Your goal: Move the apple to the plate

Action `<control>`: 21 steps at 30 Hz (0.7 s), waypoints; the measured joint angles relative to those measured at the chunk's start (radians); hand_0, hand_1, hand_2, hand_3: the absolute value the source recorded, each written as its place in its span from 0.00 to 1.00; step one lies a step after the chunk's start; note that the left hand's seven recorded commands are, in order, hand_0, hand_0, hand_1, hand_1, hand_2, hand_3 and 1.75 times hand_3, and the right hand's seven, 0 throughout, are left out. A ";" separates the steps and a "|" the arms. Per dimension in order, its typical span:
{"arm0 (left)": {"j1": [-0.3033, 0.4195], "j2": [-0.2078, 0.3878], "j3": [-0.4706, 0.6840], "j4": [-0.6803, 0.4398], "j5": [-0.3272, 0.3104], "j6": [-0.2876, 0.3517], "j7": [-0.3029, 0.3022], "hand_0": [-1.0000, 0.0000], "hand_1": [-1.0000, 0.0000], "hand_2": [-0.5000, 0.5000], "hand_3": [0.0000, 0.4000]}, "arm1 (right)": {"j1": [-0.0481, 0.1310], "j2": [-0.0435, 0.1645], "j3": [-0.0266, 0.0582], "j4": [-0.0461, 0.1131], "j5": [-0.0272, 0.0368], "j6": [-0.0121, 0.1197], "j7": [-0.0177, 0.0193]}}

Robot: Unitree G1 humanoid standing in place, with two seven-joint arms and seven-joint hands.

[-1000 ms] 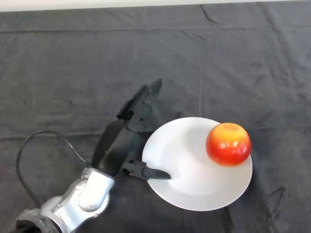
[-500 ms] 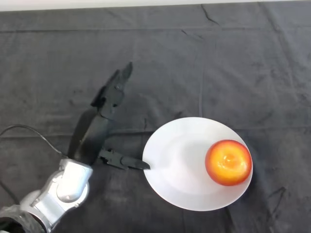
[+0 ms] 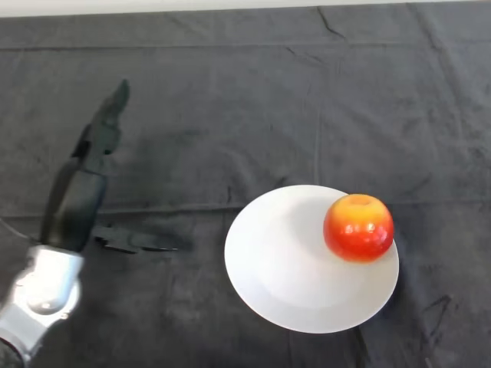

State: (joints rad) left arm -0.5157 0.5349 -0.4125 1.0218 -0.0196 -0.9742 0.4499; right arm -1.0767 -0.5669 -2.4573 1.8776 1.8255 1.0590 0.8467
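A red and yellow apple [image 3: 359, 228] rests on the right side of a round white plate [image 3: 291, 268], near its rim. My left hand [image 3: 75, 199] is well to the left of the plate, over the dark cloth, apart from both. Its fingers point straight up the view and its thumb sticks out to the right, so the hand is open and holds nothing.
The table is covered by a creased dark cloth [image 3: 253, 100]. A pale strip of the table's far edge [image 3: 153, 6] runs along the top of the view.
My hand has drawn away leftward from the plate's left rim, still open. The apple rocked on the plate and sits near the right rim.
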 measured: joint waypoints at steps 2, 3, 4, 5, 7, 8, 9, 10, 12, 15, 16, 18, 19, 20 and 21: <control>0.001 0.005 0.008 0.020 -0.007 -0.012 -0.004 1.00 1.00 0.50 0.00 | 0.000 0.000 0.0000 0.000 0.0000 0.000 0.0000; 0.003 0.010 0.013 0.026 -0.008 -0.016 -0.008 1.00 1.00 0.50 0.00 | 0.000 0.000 0.0000 0.000 0.0000 0.000 0.0000; 0.005 0.012 0.019 0.035 -0.008 -0.018 -0.011 1.00 1.00 0.50 0.00 | 0.000 0.000 0.0000 0.000 0.0000 0.000 0.0000; 0.007 0.013 0.033 0.049 -0.009 -0.024 -0.011 1.00 1.00 0.50 0.00 | 0.000 0.000 0.0000 0.000 0.0000 0.000 0.0000; 0.017 0.018 0.049 0.065 -0.019 -0.034 -0.011 1.00 1.00 0.50 0.00 | 0.000 0.000 0.0000 0.000 0.0000 0.000 0.0000; 0.022 0.019 0.059 0.079 -0.021 -0.037 -0.012 1.00 1.00 0.50 0.00 | 0.000 0.000 -0.0001 0.000 0.0000 0.000 0.0000; 0.025 0.019 0.068 0.093 -0.027 -0.037 -0.014 1.00 1.00 0.50 0.00 | 0.000 0.000 0.0000 0.000 0.0000 0.000 0.0000; 0.026 0.019 0.075 0.105 -0.039 -0.037 -0.017 1.00 1.00 0.50 0.00 | 0.000 0.000 0.0000 0.000 0.0000 0.000 0.0000; 0.031 0.026 0.087 0.128 -0.049 -0.041 -0.026 1.00 1.00 0.50 0.00 | 0.000 0.000 0.0000 0.001 0.0000 -0.001 0.0000; 0.041 0.037 0.124 0.141 -0.085 -0.052 -0.059 1.00 1.00 0.50 0.00 | 0.000 0.000 -0.0001 0.000 0.0000 -0.001 -0.0001; 0.042 0.041 0.136 0.145 -0.094 -0.054 -0.067 1.00 1.00 0.50 0.00 | 0.000 0.000 -0.0001 0.000 0.0000 -0.001 -0.0001; 0.044 0.048 0.159 0.151 -0.116 -0.064 -0.081 1.00 1.00 0.50 0.00 | 0.000 0.000 0.0000 0.001 0.0000 -0.001 -0.0001; 0.044 0.054 0.166 0.157 -0.123 -0.066 -0.083 1.00 1.00 0.50 0.00 | 0.000 0.000 0.0000 0.000 0.0000 -0.001 -0.0001; 0.044 0.060 0.177 0.165 -0.127 -0.067 -0.084 1.00 1.00 0.50 0.00 | 0.000 0.000 0.0000 0.000 0.0000 -0.001 -0.0001; 0.044 0.063 0.192 0.171 -0.130 -0.067 -0.087 1.00 1.00 0.50 0.00 | 0.000 0.000 -0.0001 0.000 0.0000 -0.001 -0.0001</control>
State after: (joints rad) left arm -0.4713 0.5980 -0.2210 1.1923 -0.1497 -1.0408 0.3631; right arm -1.0767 -0.5670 -2.4574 1.8777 1.8255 1.0581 0.8466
